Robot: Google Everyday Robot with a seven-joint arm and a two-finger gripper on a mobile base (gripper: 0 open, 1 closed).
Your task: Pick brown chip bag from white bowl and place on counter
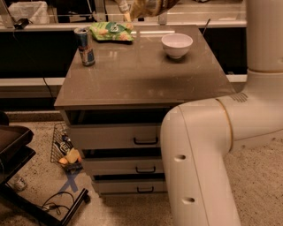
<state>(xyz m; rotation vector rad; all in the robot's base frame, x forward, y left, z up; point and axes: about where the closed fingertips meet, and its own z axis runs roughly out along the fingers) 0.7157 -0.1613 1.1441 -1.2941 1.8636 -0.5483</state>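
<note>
Hanging top-edge: brown chip bag (152,6) | gripper likely above frame, grip cannot tell | can (85,46) label unreadable

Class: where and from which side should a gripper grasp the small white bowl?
Probably best to grip the glossy round white bowl by its rim, coming from above, one finger inside and one outside: it stands upright and open on the smooth grey-brown counter. The gripper is out of view past the top edge.
</note>
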